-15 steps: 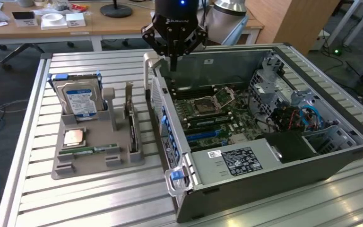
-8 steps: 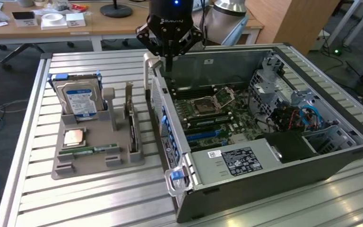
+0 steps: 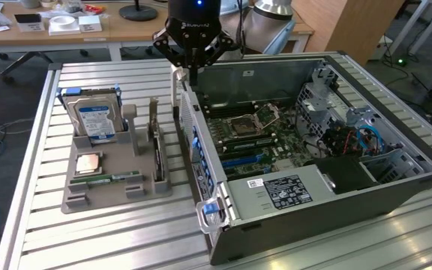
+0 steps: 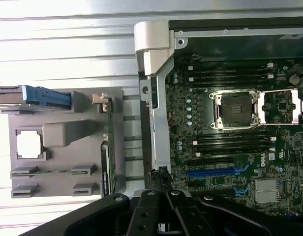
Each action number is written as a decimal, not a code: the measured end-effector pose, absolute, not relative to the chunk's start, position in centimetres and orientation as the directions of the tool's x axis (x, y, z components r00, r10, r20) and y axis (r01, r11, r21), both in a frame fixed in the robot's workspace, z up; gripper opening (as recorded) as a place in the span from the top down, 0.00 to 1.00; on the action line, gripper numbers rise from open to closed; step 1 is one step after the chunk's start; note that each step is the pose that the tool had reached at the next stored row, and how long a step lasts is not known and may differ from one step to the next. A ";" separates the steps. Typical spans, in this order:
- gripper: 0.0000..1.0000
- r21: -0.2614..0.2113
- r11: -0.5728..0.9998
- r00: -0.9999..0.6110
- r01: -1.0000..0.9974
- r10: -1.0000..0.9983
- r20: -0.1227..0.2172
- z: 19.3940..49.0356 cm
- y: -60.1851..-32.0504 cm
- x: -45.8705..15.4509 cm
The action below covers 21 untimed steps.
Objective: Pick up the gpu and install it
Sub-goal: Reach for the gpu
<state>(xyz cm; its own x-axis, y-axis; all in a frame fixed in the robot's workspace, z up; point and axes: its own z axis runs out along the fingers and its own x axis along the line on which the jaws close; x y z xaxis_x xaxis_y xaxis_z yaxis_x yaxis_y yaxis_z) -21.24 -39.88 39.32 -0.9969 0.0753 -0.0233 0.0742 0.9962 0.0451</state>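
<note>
Beside the hand (image 3: 191, 72), on its side away from the open computer case (image 3: 396, 188), the gpu (image 3: 154, 138) stood on edge in the grey holder (image 3: 111, 197) on the worktop (image 3: 88, 239). Its long axis ran alongside the case's rear wall. It looked thin and dark, and the hand hung closed, apparently gripping nothing, above that wall.

Clearance check: tight lane beside the card, open room above the case.

I found the gpu (image 3: 156, 147) standing on edge in the grey holder (image 3: 88, 194), on the side nearest the computer case (image 3: 306, 225), with only a narrow strip of slatted table (image 3: 111, 242) between holder and case. The upright hard drive (image 3: 94, 121) stood in the way towards the exterior view's left. Above the card I saw free air. The case lay open from above, its motherboard (image 3: 253, 140) walled round. The gripper (image 3: 189, 68), fingers pressed together, hung over the case's rear wall.
</note>
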 end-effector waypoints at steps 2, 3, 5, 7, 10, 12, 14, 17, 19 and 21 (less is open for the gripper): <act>0.90 0.045 0.996 -0.997 0.074 0.075 -0.023 39.3 -39.9 -21.6; 0.90 0.045 0.996 -0.997 0.074 0.075 -0.023 39.3 -39.9 -21.9; 0.90 0.045 0.996 -0.997 0.074 0.075 -0.023 39.3 -39.9 -22.3; 0.90 0.045 0.996 -0.997 0.074 0.075 -0.023 39.3 -39.9 -22.7; 0.90 0.045 0.996 -0.997 0.074 0.075 -0.023 39.3 -39.9 -23.3; 0.90 0.045 0.996 -0.997 0.074 0.075 -0.023 39.3 -39.9 -23.7; 0.90 0.045 0.996 -0.997 0.074 0.075 -0.023 39.3 -39.9 -24.2; 0.90 0.045 0.996 -0.997 0.074 0.075 -0.023 39.3 -39.9 -24.8; 0.90 0.045 0.996 -0.997 0.074 0.075 -0.023 39.3 -39.9 -25.2; 0.90 0.045 0.996 -0.997 0.074 0.075 -0.023 39.3 -39.9 -25.5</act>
